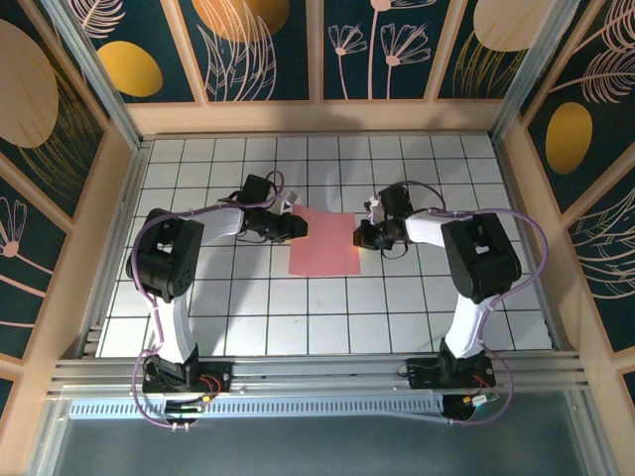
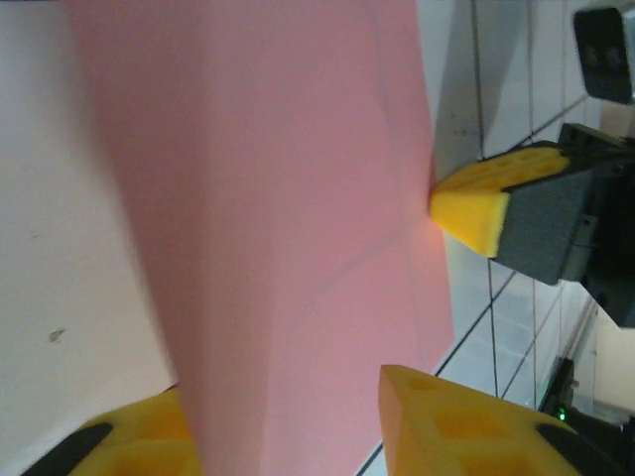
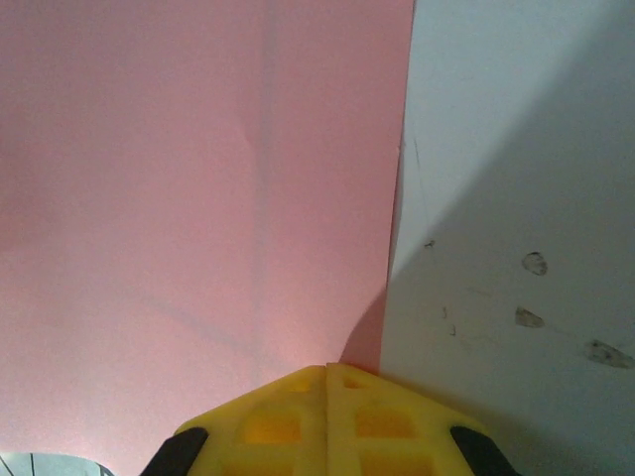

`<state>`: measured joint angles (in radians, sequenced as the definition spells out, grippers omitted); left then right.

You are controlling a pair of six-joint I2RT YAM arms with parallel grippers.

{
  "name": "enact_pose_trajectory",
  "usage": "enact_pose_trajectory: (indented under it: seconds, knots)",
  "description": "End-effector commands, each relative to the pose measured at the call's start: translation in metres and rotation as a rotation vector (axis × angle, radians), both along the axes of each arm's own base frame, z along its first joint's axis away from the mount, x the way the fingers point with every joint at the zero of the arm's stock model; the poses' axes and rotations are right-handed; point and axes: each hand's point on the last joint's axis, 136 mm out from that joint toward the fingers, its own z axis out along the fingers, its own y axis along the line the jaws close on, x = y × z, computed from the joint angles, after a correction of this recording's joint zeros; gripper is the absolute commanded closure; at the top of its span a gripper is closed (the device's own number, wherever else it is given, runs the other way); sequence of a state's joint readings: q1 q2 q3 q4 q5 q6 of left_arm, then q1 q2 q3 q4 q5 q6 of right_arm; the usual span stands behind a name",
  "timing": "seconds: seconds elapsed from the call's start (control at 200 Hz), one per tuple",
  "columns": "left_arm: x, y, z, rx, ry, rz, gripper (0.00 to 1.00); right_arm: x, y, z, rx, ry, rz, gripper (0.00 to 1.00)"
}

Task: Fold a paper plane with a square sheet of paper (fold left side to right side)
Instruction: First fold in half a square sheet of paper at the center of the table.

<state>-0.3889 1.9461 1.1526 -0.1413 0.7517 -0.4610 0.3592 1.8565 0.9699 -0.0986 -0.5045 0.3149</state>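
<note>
The square sheet of paper [image 1: 323,244] lies salmon-pink on the white grid tiles at mid-table, with faint creases across it. My left gripper [image 1: 295,229] is at the sheet's left edge. In the left wrist view the paper [image 2: 288,198] runs up between the two yellow fingers [image 2: 466,426], which stand well apart, so this gripper [image 2: 283,397] is open; the sheet's left strip looks raised and shadowed. My right gripper [image 1: 360,236] is shut, fingers pressed together with nothing between them. Its tip [image 3: 327,372] rests on the paper's [image 3: 198,198] right edge.
Wooden walls with dark floral panels [image 1: 268,50] enclose the tiled table [image 1: 228,307]. The right gripper's yellow finger [image 2: 481,203] touches the sheet's far edge in the left wrist view. Bare tiles [image 3: 516,198] lie to the right of the paper.
</note>
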Motion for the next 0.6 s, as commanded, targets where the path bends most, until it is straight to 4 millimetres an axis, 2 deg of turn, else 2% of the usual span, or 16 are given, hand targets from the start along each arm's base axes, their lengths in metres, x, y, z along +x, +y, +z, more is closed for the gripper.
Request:
enact_pose_trajectory:
  seconds: [0.0,0.26,0.596]
  knots:
    - [0.0,-0.014,0.035,-0.12,-0.033,-0.029,0.59,-0.006,-0.007,-0.021,-0.074,0.022,0.002,1.0]
    - [0.004,-0.027,0.057,-0.208,-0.051,-0.035,0.45,-0.009,-0.008,-0.026,-0.091,0.023,0.008,1.0]
    - [0.005,-0.06,0.047,-0.251,-0.029,-0.075,0.36,-0.01,0.0,-0.02,-0.059,0.01,0.014,1.0]
